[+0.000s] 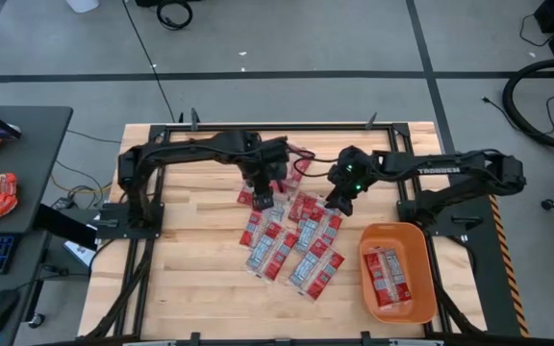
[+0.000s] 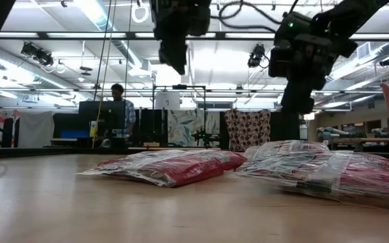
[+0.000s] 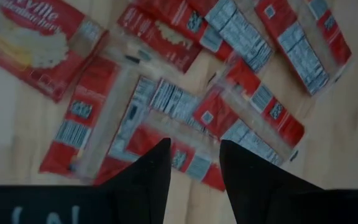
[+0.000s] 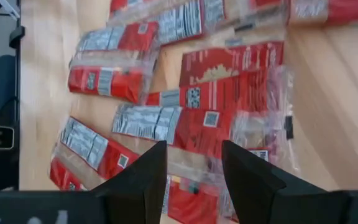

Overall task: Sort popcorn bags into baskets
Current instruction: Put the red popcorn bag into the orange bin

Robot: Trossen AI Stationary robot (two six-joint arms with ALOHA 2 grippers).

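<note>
Hovering parted, both tools [image 1: 261,197] [image 1: 339,205] overhang scattered popcorn bags [image 1: 291,240].

One orange basket [image 1: 421,240], two grippers

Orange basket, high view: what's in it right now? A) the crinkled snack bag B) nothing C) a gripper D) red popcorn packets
D: the orange basket at the table's right front already holds red popcorn packets, while both grippers hover over the loose pile at mid-table.

Wooden table [image 1: 190,259]: popcorn bags [image 1: 291,240], seemingly overlapping; orange basket [image 1: 421,240].
</note>
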